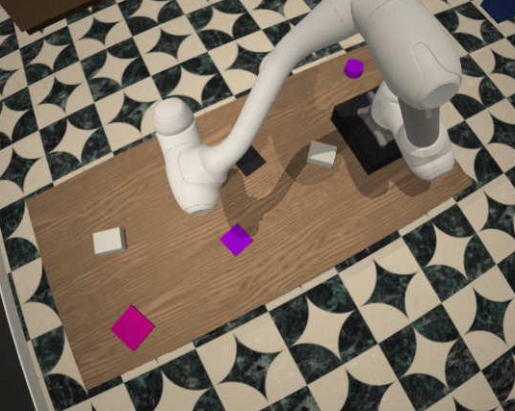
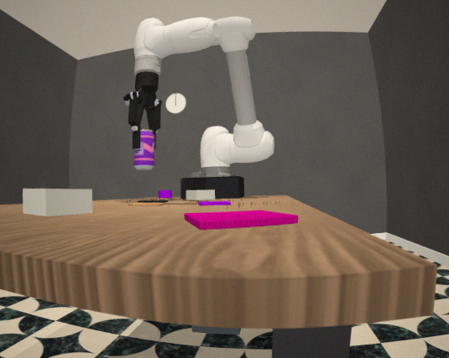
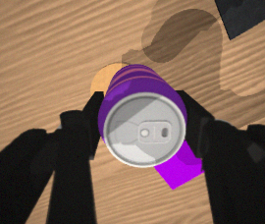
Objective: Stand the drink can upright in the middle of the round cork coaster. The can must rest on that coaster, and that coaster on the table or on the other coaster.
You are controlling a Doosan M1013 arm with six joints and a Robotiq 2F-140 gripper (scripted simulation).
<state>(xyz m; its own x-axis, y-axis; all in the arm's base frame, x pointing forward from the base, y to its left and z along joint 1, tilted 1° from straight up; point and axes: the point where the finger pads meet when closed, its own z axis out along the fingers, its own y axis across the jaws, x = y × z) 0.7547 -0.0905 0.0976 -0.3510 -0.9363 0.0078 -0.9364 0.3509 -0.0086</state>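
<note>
My gripper [image 2: 143, 137] is shut on the purple striped drink can [image 2: 143, 149] and holds it upright, high above the table. In the wrist view the can [image 3: 144, 129] fills the middle between the two black fingers, its silver top facing the camera. The round cork coaster [image 3: 105, 81] peeks out from behind the can's upper left edge, mostly hidden by it. In the exterior view the coaster [image 2: 146, 203] is a thin disc on the table below the can. In the top view the arm hides both can and coaster.
A purple square coaster [image 1: 236, 240] lies next to the cork one. A magenta tile [image 1: 132, 327], two white blocks [image 1: 109, 241] [image 1: 321, 154], a black tile [image 1: 250, 160], a small purple cylinder [image 1: 353, 68] and the robot's black base [image 1: 368, 138] are on the table.
</note>
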